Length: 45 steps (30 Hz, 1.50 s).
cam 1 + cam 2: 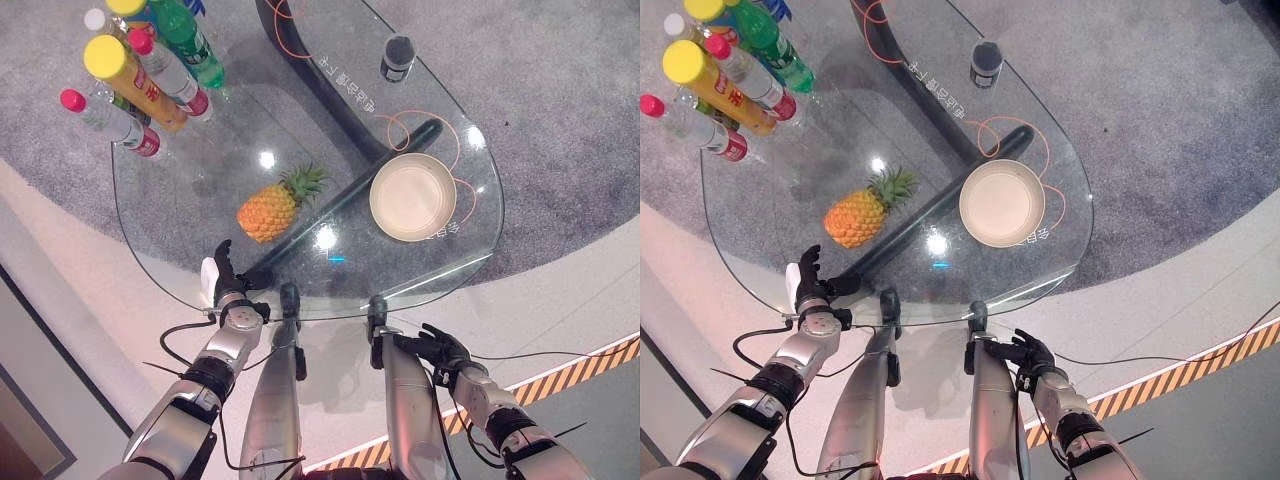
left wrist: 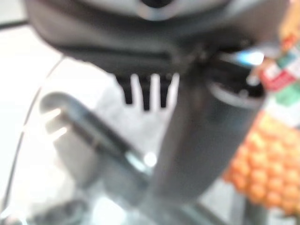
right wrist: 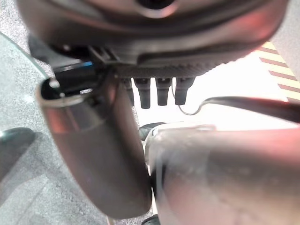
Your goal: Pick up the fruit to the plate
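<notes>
A pineapple [image 1: 270, 210] lies on its side on the round glass table [image 1: 190, 190], leaves pointing toward the middle. An empty cream plate [image 1: 412, 197] sits to its right, a short gap away. My left hand [image 1: 225, 282] is raised at the table's near edge, just short of the pineapple, fingers straight and open with nothing in them. In the left wrist view the orange pineapple [image 2: 262, 178] shows beyond the thumb. My right hand [image 1: 440, 350] hangs low off the near edge below the plate, relaxed, open and empty.
Several plastic bottles [image 1: 140, 70] stand clustered at the table's far left. A dark cup [image 1: 397, 58] stands at the far edge. The dark table base [image 1: 330, 90] runs beneath the glass. A striped hazard line [image 1: 570, 375] marks the floor at right.
</notes>
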Tool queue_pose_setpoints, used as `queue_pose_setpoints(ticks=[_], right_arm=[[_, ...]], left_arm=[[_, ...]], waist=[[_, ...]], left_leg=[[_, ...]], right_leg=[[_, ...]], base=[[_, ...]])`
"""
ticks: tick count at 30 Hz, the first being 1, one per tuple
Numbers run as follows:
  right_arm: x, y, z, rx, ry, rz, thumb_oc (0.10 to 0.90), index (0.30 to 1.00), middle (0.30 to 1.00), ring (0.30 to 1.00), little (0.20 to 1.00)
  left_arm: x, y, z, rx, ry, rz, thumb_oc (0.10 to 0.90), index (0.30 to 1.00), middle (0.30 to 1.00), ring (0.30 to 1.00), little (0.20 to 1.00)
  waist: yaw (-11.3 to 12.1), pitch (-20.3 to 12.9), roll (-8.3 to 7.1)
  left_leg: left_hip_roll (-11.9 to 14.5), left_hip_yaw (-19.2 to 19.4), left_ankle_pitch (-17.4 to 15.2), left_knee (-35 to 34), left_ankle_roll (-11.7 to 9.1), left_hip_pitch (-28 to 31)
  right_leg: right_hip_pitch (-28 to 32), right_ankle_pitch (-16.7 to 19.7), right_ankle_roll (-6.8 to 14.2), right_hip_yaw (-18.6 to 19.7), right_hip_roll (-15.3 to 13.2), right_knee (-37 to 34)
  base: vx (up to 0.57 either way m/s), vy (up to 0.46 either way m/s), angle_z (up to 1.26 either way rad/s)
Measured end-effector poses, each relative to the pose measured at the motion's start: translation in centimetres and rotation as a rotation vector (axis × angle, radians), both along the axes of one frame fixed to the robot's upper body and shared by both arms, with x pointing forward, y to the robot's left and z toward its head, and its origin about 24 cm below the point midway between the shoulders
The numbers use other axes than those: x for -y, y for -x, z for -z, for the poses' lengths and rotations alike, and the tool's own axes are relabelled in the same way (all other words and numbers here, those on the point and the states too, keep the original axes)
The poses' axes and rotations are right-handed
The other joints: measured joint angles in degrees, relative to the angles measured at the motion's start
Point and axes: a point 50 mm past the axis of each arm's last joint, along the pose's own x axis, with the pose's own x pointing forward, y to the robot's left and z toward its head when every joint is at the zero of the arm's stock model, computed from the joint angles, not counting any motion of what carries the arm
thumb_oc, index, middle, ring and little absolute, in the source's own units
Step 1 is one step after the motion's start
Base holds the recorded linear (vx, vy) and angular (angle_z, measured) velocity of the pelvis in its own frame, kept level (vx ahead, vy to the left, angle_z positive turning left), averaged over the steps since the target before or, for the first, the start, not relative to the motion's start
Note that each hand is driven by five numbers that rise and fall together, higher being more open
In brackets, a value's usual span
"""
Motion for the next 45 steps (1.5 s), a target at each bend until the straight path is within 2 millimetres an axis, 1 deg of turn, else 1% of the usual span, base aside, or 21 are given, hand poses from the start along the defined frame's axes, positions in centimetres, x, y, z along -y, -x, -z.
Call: queue_pose_setpoints(ticks=[2,6,11,17,21,27,32,33,38,45], right_arm=[[0.0,0.0,0.0,0.0,0.0,-0.001,0.8,0.9,0.9,0.9,0.9],[0.0,0.0,0.0,0.001,-0.003,-0.004,0.8,0.9,0.9,0.9,0.9],[0.0,0.0,0.0,0.001,-0.007,-0.008,0.8,0.9,0.9,0.9,0.9],[0.0,0.0,0.0,0.002,-0.009,-0.01,0.8,0.9,0.9,0.9,0.9],[0.0,0.0,0.0,0.002,-0.009,-0.012,0.8,0.9,0.9,0.9,0.9],[0.3,-0.1,-0.2,0.01,-0.011,-0.02,0.8,0.9,0.9,0.9,0.9],[0.3,-0.2,-0.2,0.011,-0.011,-0.022,0.8,0.9,0.9,0.9,0.9],[0.3,-0.2,-0.2,0.011,-0.011,-0.022,0.8,0.9,0.9,0.9,0.9],[0.3,-0.2,-0.3,0.015,-0.018,-0.031,0.8,0.9,0.9,0.9,0.9],[0.5,-0.4,-0.5,0.025,-0.025,-0.044,0.8,0.9,0.9,0.9,0.9]], left_arm=[[-0.1,-0.2,-0.5,0.013,-0.037,0.017,0.8,0.9,0.9,0.9,0.9],[-0.3,-1.2,-2.4,0.076,-0.077,0.031,0.8,0.9,0.9,0.9,0.9],[0.0,-1.6,-3.6,0.132,-0.114,0.049,0.8,0.9,0.9,0.9,0.9],[-0.7,-1.6,-4.2,0.163,-0.188,0.022,0.8,0.9,0.9,0.9,0.9],[-0.9,-1.6,-4.4,0.169,-0.196,0.016,0.8,0.9,0.9,0.9,0.9],[-0.4,-1.6,-5.0,0.194,-0.186,0.04,0.8,0.9,0.9,0.9,0.9],[-0.4,-1.6,-4.8,0.173,-0.198,0.051,0.8,0.9,0.9,0.9,0.9],[-0.4,-1.7,-4.9,0.16,-0.235,0.085,0.8,0.9,0.9,0.9,0.9],[-0.7,-2.0,-5.5,0.119,-0.3,0.17,0.8,0.9,0.9,0.9,0.9],[-0.3,-2.5,-5.8,0.067,-0.333,0.24,0.8,0.9,0.9,0.9,0.9]], waist=[[0.0,0.0,0.0],[-0.1,0.0,0.01],[-0.1,0.0,0.01],[-0.1,0.0,0.01],[-0.1,0.0,0.01],[-0.1,0.0,0.01],[-0.1,0.0,0.01],[-0.1,0.0,0.01],[-0.3,0.0,0.01],[-0.4,0.0,-0.02]], left_leg=[[0.0,0.0,0.0,0.0,0.0,0.0],[0.0,0.0,0.0,0.0,0.0,0.0],[0.1,0.0,0.1,0.0,0.0,0.0],[0.1,0.0,0.1,0.0,0.0,0.0],[0.1,0.0,0.1,0.0,0.0,0.0],[0.1,0.0,0.1,-0.1,0.0,-0.9],[0.0,0.0,0.1,-0.1,-0.1,-0.9],[0.0,0.0,0.1,-0.1,-0.1,-0.9],[0.0,0.2,0.1,-0.1,-0.1,-1.2],[-0.1,0.3,0.1,0.0,-0.1,-2.0]], right_leg=[[0.0,0.0,0.0,0.0,0.0,0.0],[0.0,0.0,0.0,0.0,0.0,0.0],[0.0,0.0,0.0,0.0,0.1,0.1],[0.0,0.0,0.0,0.0,0.1,0.1],[-0.1,0.0,0.0,0.0,0.0,0.1],[-1.0,0.0,0.0,0.0,0.1,0.2],[-1.0,0.0,0.0,0.0,0.0,0.2],[-1.0,0.0,0.0,0.0,0.0,0.2],[-1.5,0.0,0.0,0.2,0.0,0.2],[-2.3,0.0,0.0,0.3,0.0,0.1]], base=[[0.0,0.0,0.0],[0.0,0.0,0.0],[0.0,0.0,0.0],[0.0,0.0,0.0],[0.0,0.0,0.0],[0.0,0.0,0.0],[0.0,0.0,0.0],[0.0,0.0,0.0],[0.0,0.0,0.0],[0.0,0.0,0.0]])
